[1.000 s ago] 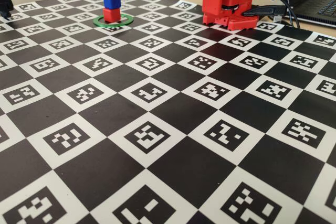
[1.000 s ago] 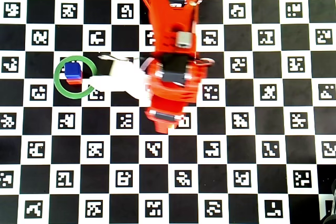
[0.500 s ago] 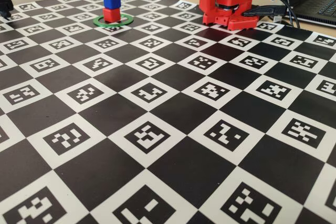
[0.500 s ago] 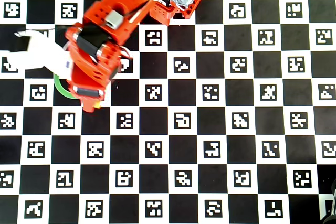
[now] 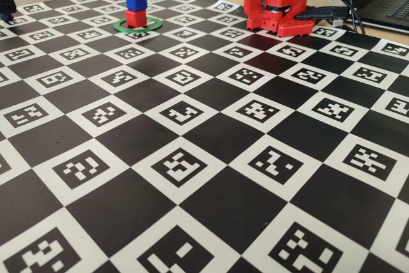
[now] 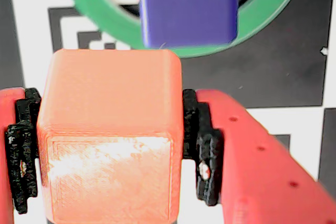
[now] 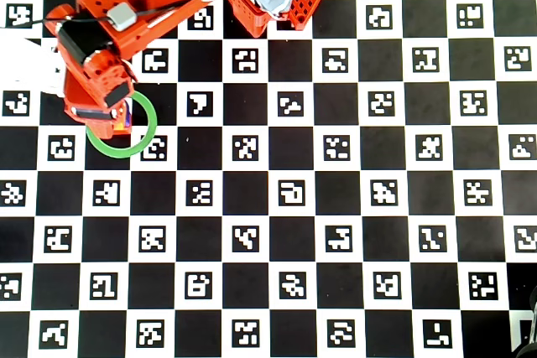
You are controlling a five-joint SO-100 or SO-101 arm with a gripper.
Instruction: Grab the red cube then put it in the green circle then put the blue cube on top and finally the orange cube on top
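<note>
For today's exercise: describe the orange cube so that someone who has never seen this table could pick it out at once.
Start at the checkerboard mat and find the green circle near its far edge, where a blue cube sits on a red cube. In the wrist view the orange cube is clamped in the gripper just short of that stack. It is lighter and yellower than the red one, and the only cube held.

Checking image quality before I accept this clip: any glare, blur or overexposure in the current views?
Wrist view: glare patch on the orange cube, the blue cube slightly soft. Overhead view: left edge blown out white beside the gripper. Fixed view: sharp, evenly lit.
</note>
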